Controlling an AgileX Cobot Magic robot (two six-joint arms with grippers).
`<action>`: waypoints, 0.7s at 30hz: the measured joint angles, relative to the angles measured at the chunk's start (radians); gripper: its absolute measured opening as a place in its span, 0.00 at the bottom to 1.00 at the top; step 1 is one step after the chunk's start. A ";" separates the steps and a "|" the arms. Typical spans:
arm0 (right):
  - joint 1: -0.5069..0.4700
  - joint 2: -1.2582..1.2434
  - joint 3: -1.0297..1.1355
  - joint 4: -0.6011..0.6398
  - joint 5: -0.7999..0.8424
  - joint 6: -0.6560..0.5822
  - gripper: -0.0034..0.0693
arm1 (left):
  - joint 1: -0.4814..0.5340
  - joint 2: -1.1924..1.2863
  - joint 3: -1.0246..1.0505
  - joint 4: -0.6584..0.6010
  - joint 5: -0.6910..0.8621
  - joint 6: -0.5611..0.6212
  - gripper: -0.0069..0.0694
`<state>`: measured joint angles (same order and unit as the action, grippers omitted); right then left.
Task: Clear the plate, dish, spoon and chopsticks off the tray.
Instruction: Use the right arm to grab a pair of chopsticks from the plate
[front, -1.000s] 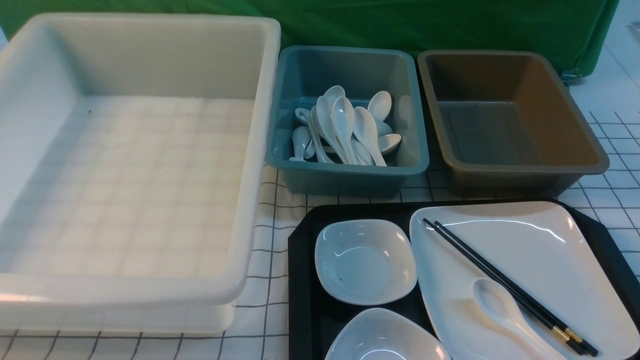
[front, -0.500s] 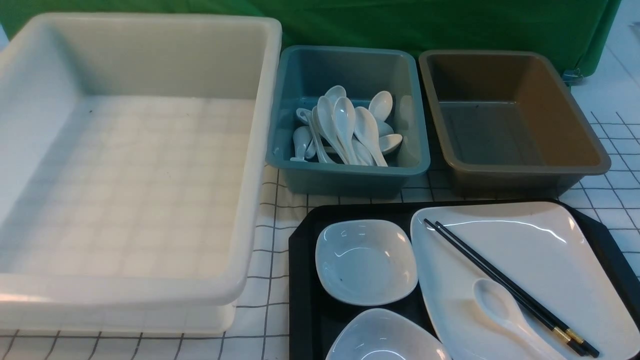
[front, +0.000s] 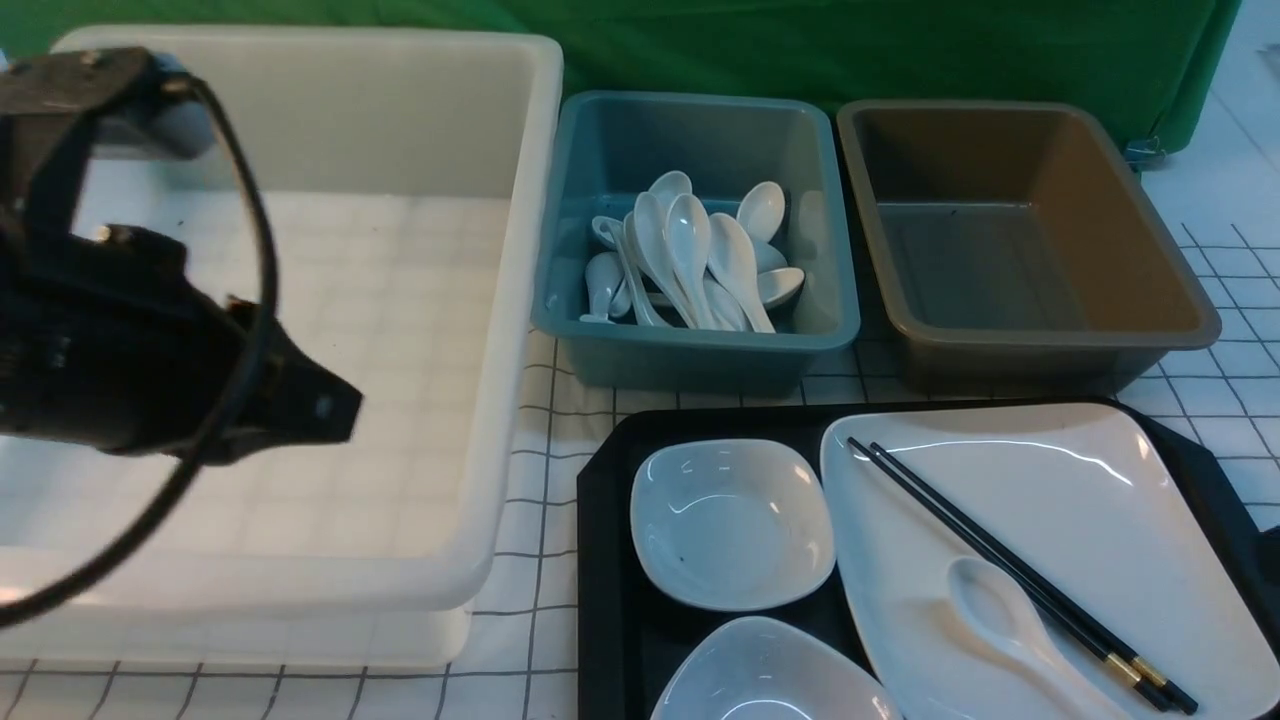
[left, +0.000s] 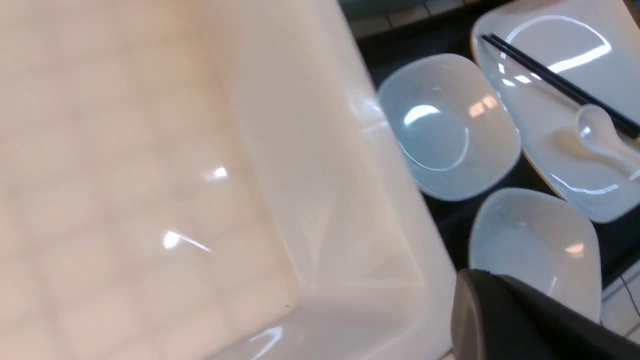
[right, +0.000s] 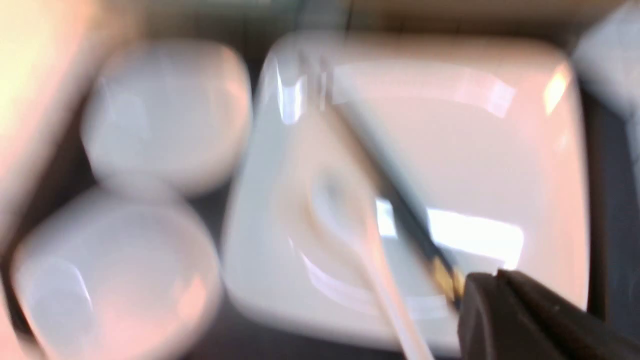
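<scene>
Two grippers, and both are shut.
My left gripper (front: 338, 405) hangs over the white bin (front: 520, 250), the dish (front: 730, 520) on the tray (front: 605, 600) beyond its tip. Chopsticks (right: 400, 210) and spoon (right: 350, 210) lie on the plate (right: 500, 150), beside my right gripper (right: 500, 310).

left arm (front: 110, 360) in at near left, raised, wrist pointing right; left gripper (front: 338, 405) tip dark, jaws shut; right gripper (right: 500, 312) shows one blurred finger, jaws shut
</scene>
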<state>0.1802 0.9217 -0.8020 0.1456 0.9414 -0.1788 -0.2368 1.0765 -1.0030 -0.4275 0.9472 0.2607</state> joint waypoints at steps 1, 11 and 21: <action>-0.001 0.085 -0.030 -0.008 0.018 -0.029 0.05 | -0.077 0.013 -0.008 0.019 -0.007 -0.026 0.09; 0.008 0.563 -0.153 -0.018 0.021 -0.192 0.13 | -0.563 0.172 -0.029 0.189 -0.062 -0.261 0.09; 0.075 0.719 -0.154 -0.152 -0.086 -0.091 0.47 | -0.614 0.296 -0.091 0.193 -0.221 -0.154 0.09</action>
<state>0.2556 1.6411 -0.9558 -0.0068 0.8557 -0.2693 -0.8507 1.3722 -1.0936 -0.2349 0.7264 0.1067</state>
